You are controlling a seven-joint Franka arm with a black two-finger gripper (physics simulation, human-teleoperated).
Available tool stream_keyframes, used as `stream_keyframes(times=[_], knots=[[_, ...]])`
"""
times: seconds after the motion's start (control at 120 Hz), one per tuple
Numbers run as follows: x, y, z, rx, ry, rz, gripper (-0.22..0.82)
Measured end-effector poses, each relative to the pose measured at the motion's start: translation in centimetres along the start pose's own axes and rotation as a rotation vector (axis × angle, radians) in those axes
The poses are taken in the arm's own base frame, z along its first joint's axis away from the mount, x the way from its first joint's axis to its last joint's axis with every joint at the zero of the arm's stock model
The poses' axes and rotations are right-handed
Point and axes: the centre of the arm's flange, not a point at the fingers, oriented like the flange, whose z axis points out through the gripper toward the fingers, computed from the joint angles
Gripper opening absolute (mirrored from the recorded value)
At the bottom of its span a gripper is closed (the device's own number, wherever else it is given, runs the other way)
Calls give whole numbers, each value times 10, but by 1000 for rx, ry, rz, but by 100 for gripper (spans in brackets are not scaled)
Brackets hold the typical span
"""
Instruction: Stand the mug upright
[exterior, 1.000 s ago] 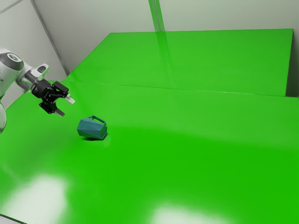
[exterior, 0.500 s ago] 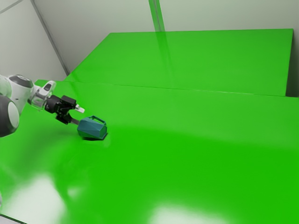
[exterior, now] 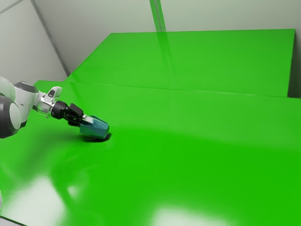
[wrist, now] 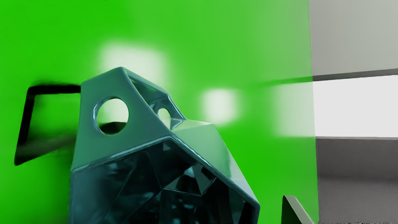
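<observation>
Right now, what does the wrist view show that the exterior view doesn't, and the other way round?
Wrist view: the open mouth and faceted inside of the teal mug, and a round hole beyond the rim.

Exterior view: the white and gray links of the robot arm, and a green strip up the wall.

Both: the mug, not yet upright, the green tabletop, and some of the end effector.
</observation>
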Motion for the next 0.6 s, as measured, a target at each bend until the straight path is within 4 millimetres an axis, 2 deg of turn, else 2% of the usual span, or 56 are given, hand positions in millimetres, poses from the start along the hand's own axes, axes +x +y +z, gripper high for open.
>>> stream_keyframes(times=[0.1,0.233,0.367,0.433,0.475,0.6], knots=[[0,1,0,-1,0,20,-5],[2,6,-2,4,-1,47,-12],[5,30,-10,19,3,98,-15],[9,51,-12,32,-4,134,-16],[14,75,-10,63,-28,168,-17],[30,151,22,246,-195,281,-17]])
